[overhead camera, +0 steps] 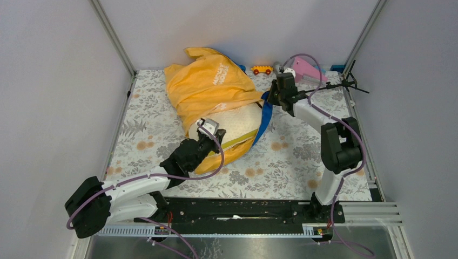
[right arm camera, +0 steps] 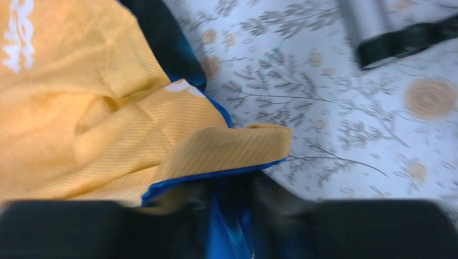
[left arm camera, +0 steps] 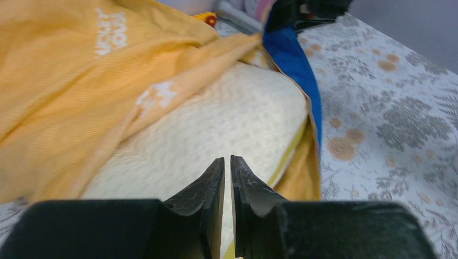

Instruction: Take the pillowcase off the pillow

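Observation:
The orange-yellow pillowcase (overhead camera: 208, 86) with white lettering is bunched toward the far end of the cream pillow (overhead camera: 237, 121), whose near end and yellow-green side band are bare. My left gripper (overhead camera: 207, 136) is shut and empty, its tips (left arm camera: 228, 162) over the bare pillow (left arm camera: 216, 127). My right gripper (overhead camera: 271, 97) is partly open around the pillowcase's blue-lined edge (right arm camera: 216, 175) at the pillow's right side; the blue lining (overhead camera: 264, 116) stretches from it. The pillowcase (left arm camera: 70, 81) fills the left of the left wrist view and of the right wrist view (right arm camera: 81, 118).
The floral tablecloth (overhead camera: 291, 156) covers the table. A small yellow toy car (overhead camera: 262, 69), a pink object (overhead camera: 305, 69) and a black stand (overhead camera: 351, 81) lie at the far right edge. Grey walls enclose three sides.

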`<action>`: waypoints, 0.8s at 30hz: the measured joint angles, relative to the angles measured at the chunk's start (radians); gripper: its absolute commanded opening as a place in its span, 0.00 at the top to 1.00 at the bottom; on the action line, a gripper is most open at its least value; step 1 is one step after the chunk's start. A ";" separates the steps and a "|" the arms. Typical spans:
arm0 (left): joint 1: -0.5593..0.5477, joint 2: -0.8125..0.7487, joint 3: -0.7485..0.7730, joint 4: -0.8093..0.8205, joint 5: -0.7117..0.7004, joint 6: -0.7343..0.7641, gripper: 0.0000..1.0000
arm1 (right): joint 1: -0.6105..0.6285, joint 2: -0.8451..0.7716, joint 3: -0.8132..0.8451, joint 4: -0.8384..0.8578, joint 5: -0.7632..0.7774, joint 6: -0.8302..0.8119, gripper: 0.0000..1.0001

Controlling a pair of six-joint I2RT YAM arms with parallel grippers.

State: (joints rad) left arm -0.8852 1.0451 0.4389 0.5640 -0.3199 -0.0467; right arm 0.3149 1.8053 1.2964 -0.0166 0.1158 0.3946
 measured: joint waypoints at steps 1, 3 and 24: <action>0.001 -0.003 -0.001 0.007 -0.024 -0.004 0.81 | -0.004 -0.026 -0.008 -0.014 0.014 0.002 0.02; 0.002 -0.003 -0.001 0.014 -0.067 -0.010 0.78 | -0.005 -0.121 -0.075 -0.015 0.029 -0.006 0.01; 0.002 0.048 -0.009 0.032 -0.209 -0.021 0.61 | 0.007 -0.822 -0.803 0.026 -0.199 0.214 0.01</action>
State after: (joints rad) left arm -0.8837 1.0927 0.4297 0.5964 -0.5293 -0.0681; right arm 0.3222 0.9833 0.4934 0.0093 -0.0830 0.6083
